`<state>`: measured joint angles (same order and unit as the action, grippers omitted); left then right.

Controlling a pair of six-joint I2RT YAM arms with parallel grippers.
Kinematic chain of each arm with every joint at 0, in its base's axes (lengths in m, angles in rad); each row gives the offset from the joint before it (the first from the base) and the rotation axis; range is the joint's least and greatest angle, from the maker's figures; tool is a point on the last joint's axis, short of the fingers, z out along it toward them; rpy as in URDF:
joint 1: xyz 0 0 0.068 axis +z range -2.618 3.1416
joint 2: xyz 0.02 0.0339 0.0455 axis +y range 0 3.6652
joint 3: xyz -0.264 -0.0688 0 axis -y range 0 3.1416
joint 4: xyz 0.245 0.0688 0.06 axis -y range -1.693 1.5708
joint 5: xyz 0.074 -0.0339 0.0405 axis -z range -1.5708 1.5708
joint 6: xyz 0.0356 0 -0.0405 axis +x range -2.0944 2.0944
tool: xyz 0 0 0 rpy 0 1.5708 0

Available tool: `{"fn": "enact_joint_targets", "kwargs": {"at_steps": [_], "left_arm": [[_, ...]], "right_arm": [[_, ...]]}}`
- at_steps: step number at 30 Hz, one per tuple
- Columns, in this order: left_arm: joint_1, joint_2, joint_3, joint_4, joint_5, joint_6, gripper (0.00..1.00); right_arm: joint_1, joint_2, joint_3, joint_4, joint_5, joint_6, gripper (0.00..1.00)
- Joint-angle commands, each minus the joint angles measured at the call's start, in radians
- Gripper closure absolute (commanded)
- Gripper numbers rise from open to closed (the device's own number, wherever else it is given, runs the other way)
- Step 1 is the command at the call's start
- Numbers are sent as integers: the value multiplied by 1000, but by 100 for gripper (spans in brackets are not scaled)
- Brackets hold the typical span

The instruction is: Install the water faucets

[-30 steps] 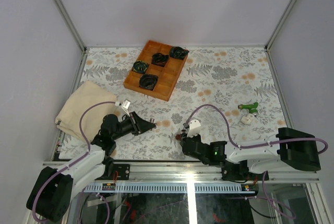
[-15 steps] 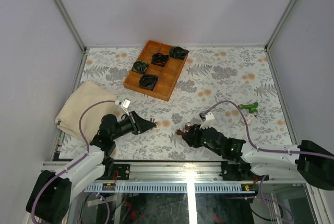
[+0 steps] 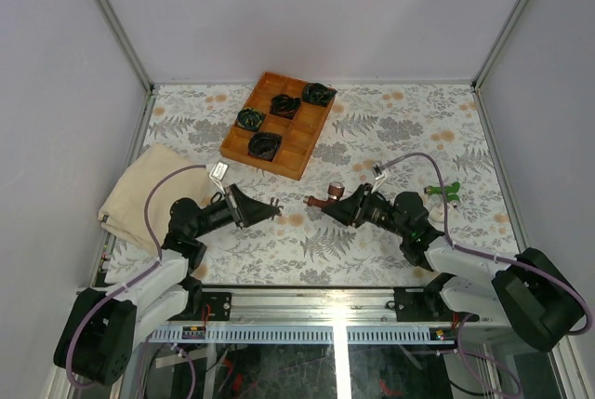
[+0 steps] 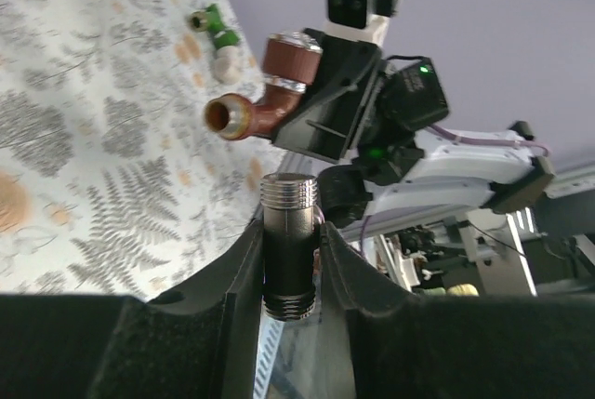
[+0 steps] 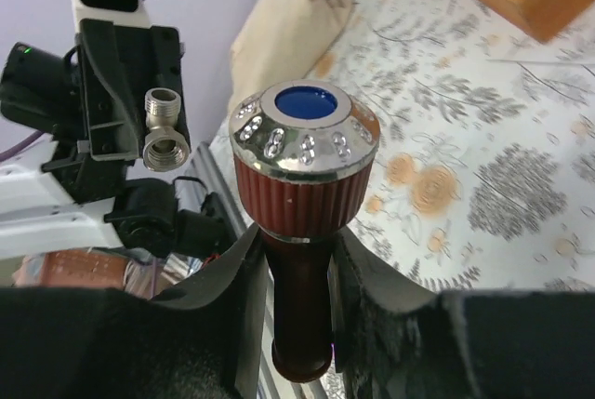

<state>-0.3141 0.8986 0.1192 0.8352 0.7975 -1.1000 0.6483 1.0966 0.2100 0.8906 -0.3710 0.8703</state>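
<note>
My right gripper [image 3: 342,204] [image 5: 299,241] is shut on the dark red-brown water faucet [image 3: 327,199] [image 5: 302,166], gripping its stem below the ribbed knob with the blue cap. The faucet's spout end points left. My left gripper [image 3: 263,210] [image 4: 290,232] is shut on a silvery pipe fitting [image 3: 272,210] [image 4: 290,250] with threaded ends. The two parts face each other above the table's middle, a small gap between them. The green water faucet [image 3: 446,192] [image 4: 212,25] lies on the table at the right.
A small white piece [image 3: 435,216] lies beside the green faucet. A wooden tray [image 3: 299,143] with black-and-green coiled bundles sits at the back. A folded beige cloth [image 3: 139,194] lies at the left. Aluminium frame posts and white walls bound the table.
My right arm has swung from the near edge up to the middle, bringing the red-brown faucet to face the left gripper. My left gripper has risen and turned toward it.
</note>
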Motion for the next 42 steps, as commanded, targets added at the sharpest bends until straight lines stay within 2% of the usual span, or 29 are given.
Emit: {"fn": "enact_joint_targets", "kwargs": {"at_steps": [1, 4, 5, 14, 20, 27, 31, 36, 42], "left_arm": [[9, 31, 72, 300, 99, -149, 100], [10, 41, 98, 312, 121, -165, 100], [8, 42, 98, 312, 127, -168, 100], [5, 90, 93, 458, 138, -257, 100], [-56, 111, 120, 460, 106, -264, 100], [-97, 115, 122, 437, 51, -241, 100], [-121, 129, 132, 433, 36, -238, 100], [-132, 117, 124, 393, 8, -224, 100], [-139, 57, 122, 264, -28, -167, 100]], "right_arm": [[-19, 30, 110, 186, -186, -19, 99], [-19, 9, 31, 342, -185, 36, 99], [-18, -20, 13, 346, -182, 32, 99], [-18, -354, -25, 7, -155, -80, 100], [-17, -467, -30, -129, -161, -152, 100], [13, -528, -15, -218, -141, -196, 100], [128, -503, 6, -203, -45, -233, 100], [310, -498, 38, -261, 190, -349, 100], [364, -512, 19, -220, 271, -374, 100]]}}
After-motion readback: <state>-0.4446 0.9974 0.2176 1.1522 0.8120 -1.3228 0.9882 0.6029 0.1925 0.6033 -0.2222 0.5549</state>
